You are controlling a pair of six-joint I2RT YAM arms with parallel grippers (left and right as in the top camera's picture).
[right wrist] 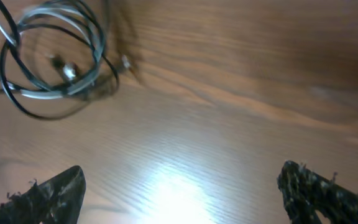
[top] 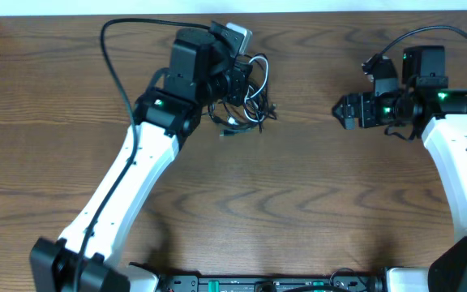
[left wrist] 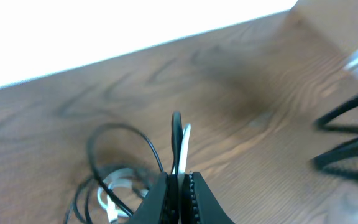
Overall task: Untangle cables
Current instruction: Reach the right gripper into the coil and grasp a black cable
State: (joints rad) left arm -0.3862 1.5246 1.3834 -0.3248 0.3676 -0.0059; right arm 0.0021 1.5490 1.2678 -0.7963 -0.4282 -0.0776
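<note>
At far edge | cables (top: 250, 108) coiled | strands straight out of left jaws

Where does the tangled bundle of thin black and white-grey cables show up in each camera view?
Overhead: the cable bundle sits top centre.
Left wrist: it is lower left, with strands pinched in the shut left gripper.
Right wrist: it is in the top left corner.
Shared landmark: the brown wood-grain tabletop lies under it in all three.
</note>
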